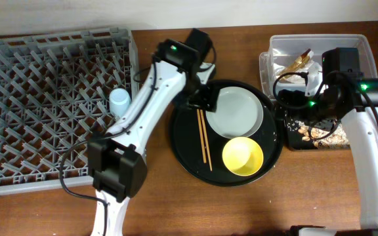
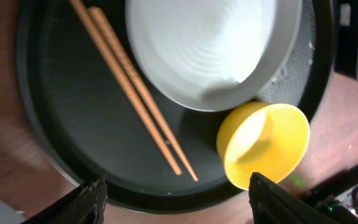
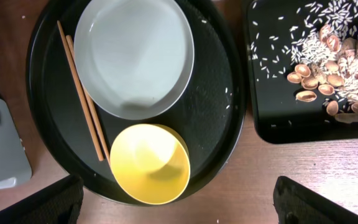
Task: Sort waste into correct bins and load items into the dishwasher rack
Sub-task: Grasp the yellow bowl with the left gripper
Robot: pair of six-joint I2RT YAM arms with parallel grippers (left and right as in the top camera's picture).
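Smooth grey plate (image 3: 135, 56), glossy yellow bowl (image 3: 149, 165), wooden chopsticks (image 3: 82, 93) in round tray (image 3: 216, 81). Frame right: rectangular tray (image 3: 272, 121) holds nutshells (image 3: 309, 78), crumbs (image 3: 328, 18). Empty, spread wide: left gripper (image 2: 179, 202), right gripper (image 3: 182, 205).

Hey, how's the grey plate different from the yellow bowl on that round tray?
The plate is pale grey, the bowl bright yellow. The plate is wider and shallow; the bowl is smaller across and deeper. Both are round, upright, look empty and sit on the round black tray.

Plate (image 3: 135, 56), yellow bowl (image 3: 149, 165), chopsticks (image 3: 79, 90) on round tray (image 3: 216, 87), scraps (image 3: 328, 68) in bin (image 3: 272, 118)
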